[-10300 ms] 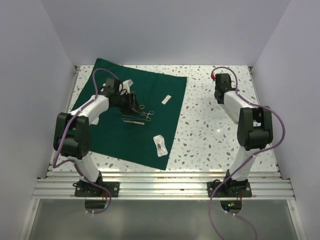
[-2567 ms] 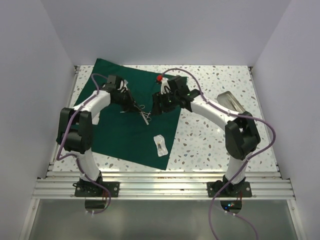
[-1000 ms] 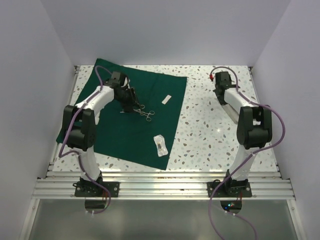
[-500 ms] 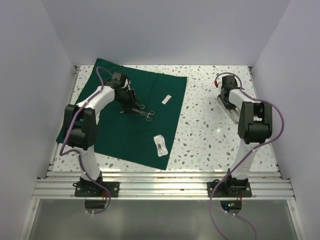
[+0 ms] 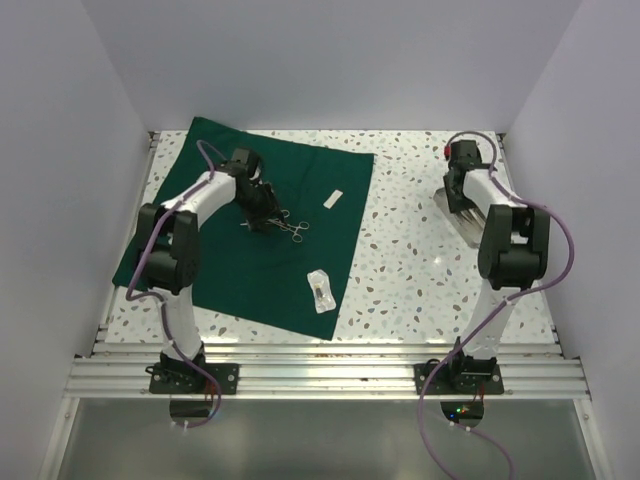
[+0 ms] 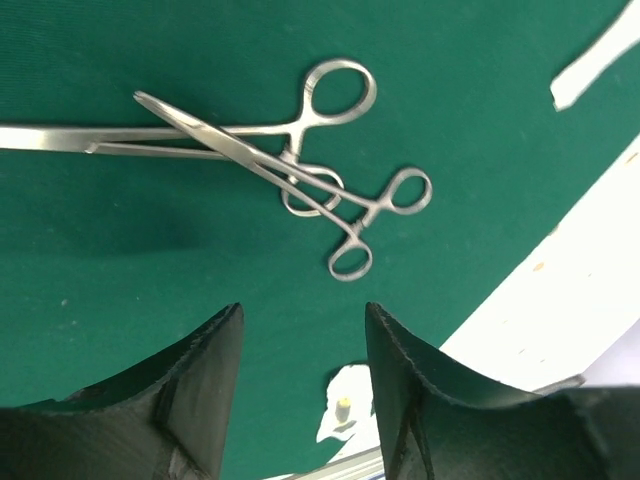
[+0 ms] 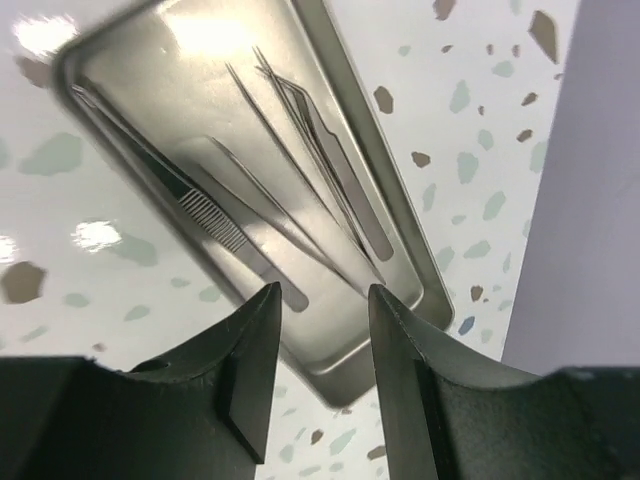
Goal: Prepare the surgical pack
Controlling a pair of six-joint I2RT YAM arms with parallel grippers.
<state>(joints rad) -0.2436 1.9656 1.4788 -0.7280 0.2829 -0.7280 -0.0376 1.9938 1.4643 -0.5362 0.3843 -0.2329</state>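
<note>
The surgical pack, a large dark green drape (image 5: 280, 260), lies flat on the left half of the table. Two ring-handled steel forceps (image 6: 310, 185) lie crossed on it. My left gripper (image 6: 303, 345) hovers just above the cloth near them, open, with nothing between its fingers. In the top view it sits at the drape's middle (image 5: 262, 214). My right gripper (image 7: 322, 315) is open over a shallow metal tray (image 7: 432, 300) at the far right, which holds several tweezers (image 7: 300, 165).
A small white strip (image 5: 335, 197) and a white packet (image 5: 320, 290) lie on the drape's right side. The tray (image 5: 450, 206) sits near the right wall, partly under my right arm. Speckled tabletop separates the drape from the tray.
My right gripper has opened and shifted slightly above the tray. The left gripper has widened a little and edged toward the instruments.
</note>
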